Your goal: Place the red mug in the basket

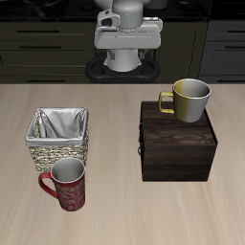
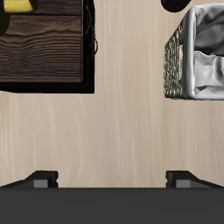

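Nearby, wooden box (image 1: 178,144) carries grey mug (image 1: 189,100).

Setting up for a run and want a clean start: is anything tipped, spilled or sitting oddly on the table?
Nothing stands out. The red mug stands upright on the table just in front of the basket, which sits square and holds only its cloth lining. The grey mug stands upright on the wooden box, near its back corner. Nothing spilled.

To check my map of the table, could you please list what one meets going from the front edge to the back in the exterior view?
Red mug → basket → yellow-handled grey mug, standing on the dark wooden box → robot base.
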